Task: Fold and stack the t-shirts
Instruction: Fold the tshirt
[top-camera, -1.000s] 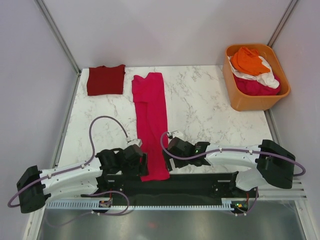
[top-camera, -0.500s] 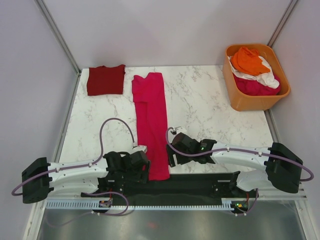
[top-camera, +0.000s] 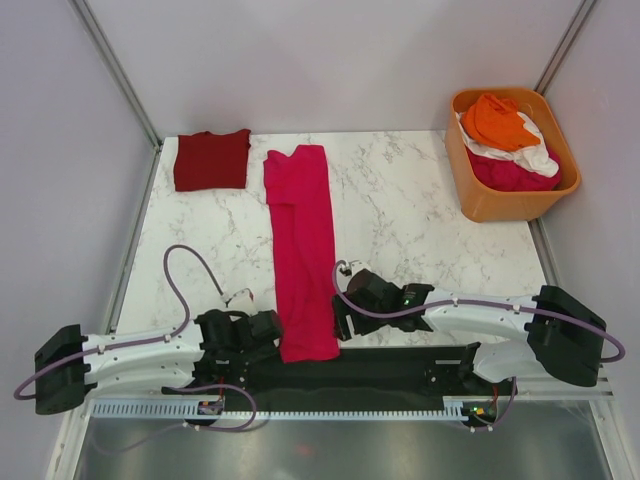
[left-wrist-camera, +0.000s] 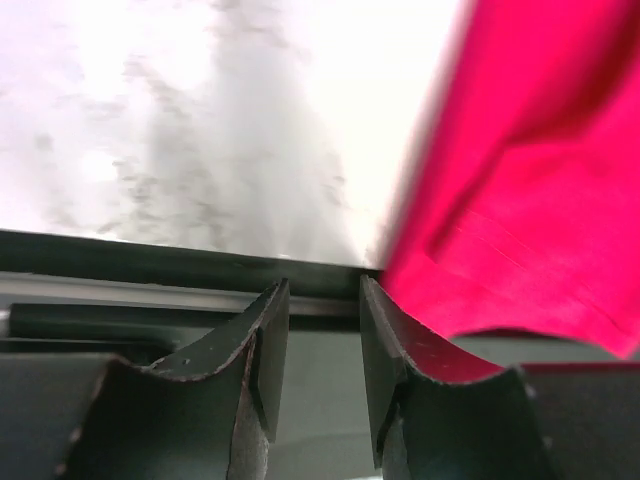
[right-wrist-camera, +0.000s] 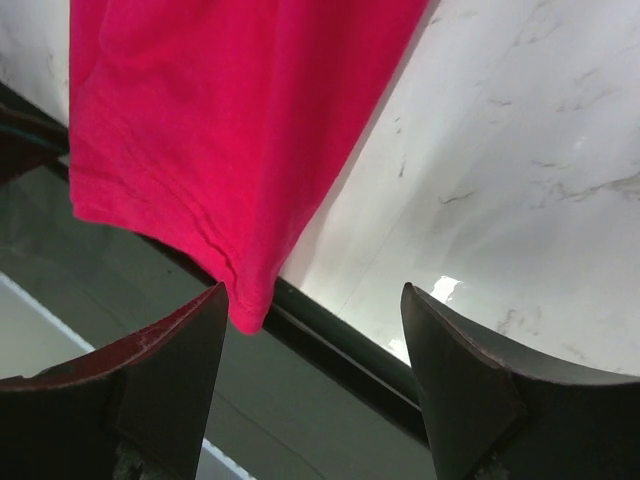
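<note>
With the magenta t-shirt lying as a long strip on the tabletop, the left fingers, narrowly parted and empty, have backed off its near hem while the right fingers wait spread beside it, so regrasping seems next.

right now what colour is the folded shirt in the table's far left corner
The folded shirt is dark maroon-red, clearest in the top external view.
</note>
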